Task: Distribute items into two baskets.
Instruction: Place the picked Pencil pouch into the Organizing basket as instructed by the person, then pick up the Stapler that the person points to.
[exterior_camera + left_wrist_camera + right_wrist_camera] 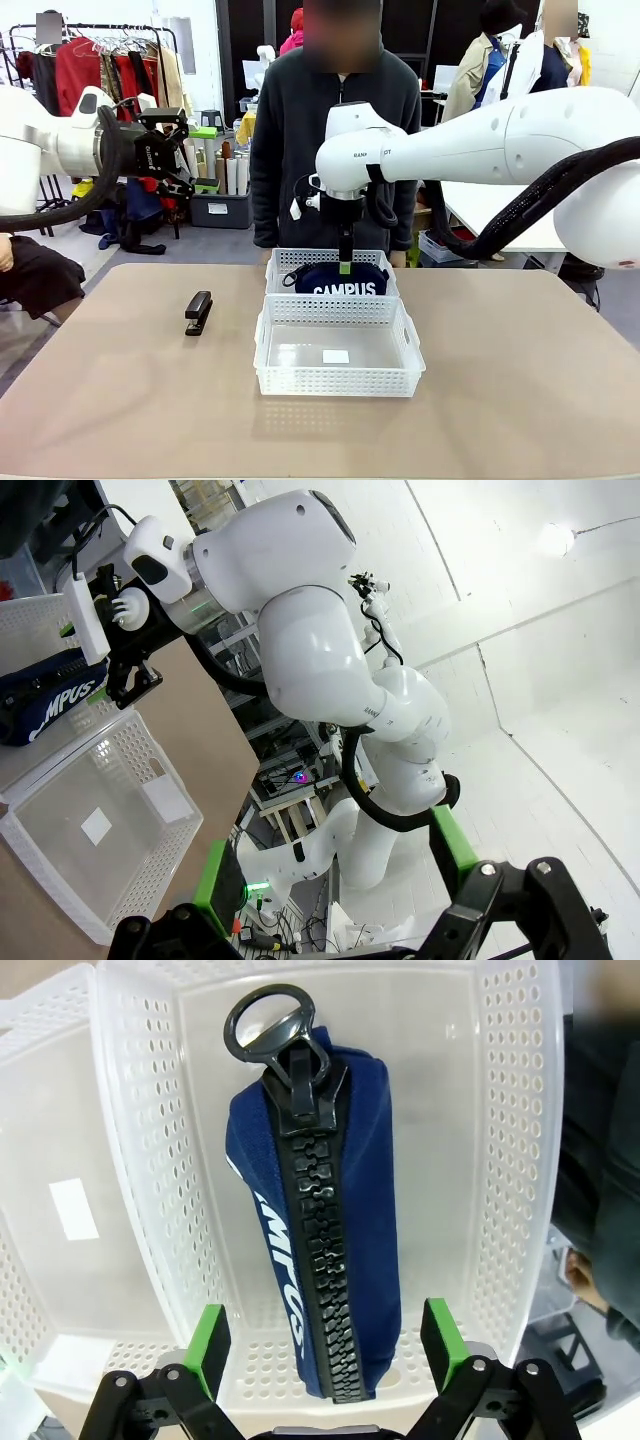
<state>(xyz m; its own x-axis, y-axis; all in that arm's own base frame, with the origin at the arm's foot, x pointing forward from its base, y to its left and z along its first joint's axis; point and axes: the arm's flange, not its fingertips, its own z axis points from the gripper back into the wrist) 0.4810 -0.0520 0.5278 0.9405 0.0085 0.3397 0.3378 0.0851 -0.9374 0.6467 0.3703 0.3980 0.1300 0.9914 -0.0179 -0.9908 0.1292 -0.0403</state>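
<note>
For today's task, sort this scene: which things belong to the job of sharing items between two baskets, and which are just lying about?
Belong to the job: navy CAMPUS pouch, black stapler, far basket, near basket.

Just lying about: clothes rack, grey crate on the floor behind the table.

**Pouch (336,283) in far basket (285,258); stapler (198,312) outside**

2 white lattice baskets stand end to end, touching. Navy "CAMPUS" pouch stands on edge in the far one, zip uppermost. Near basket (338,378) shows a white label on its floor. Black stapler lies on the table (520,400), left of both.
</note>
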